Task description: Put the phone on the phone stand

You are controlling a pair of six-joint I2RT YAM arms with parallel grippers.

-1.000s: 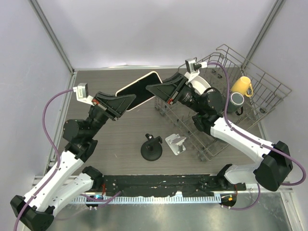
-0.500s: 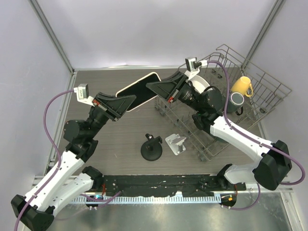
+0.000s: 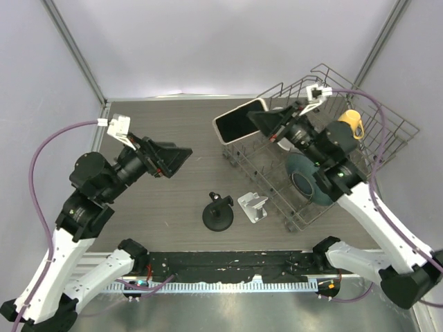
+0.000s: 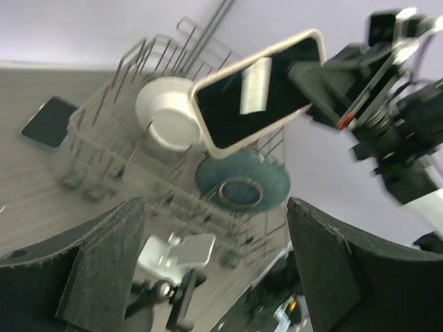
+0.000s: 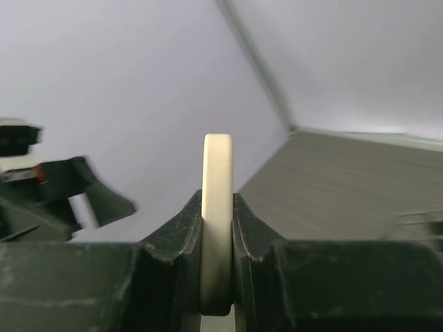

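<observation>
The phone [image 3: 240,121], dark-screened in a cream case, hangs in the air over the left corner of the dish rack. My right gripper [image 3: 266,123] is shut on its right end. In the right wrist view the phone [image 5: 217,166] shows edge-on, pinched between the right gripper [image 5: 217,228] pads. My left gripper [image 3: 181,158] stands open and empty, well left of the phone. Through the left gripper [image 4: 214,207] I see the phone [image 4: 259,90] ahead. The small silver phone stand [image 3: 252,206] sits on the table at the rack's front, and shows again as the phone stand [image 4: 176,252].
A black round-based mount [image 3: 218,213] stands just left of the silver stand. The wire dish rack [image 3: 377,131] fills the right side, holding a yellow mug [image 3: 349,121], a blue plate [image 3: 304,181] and a white bowl [image 4: 166,114]. A dark flat rectangle [image 4: 48,123] lies beside the rack.
My left gripper opened, let go of the phone and drew back to the left. The right arm carried the phone rightward, over the rack's corner.
</observation>
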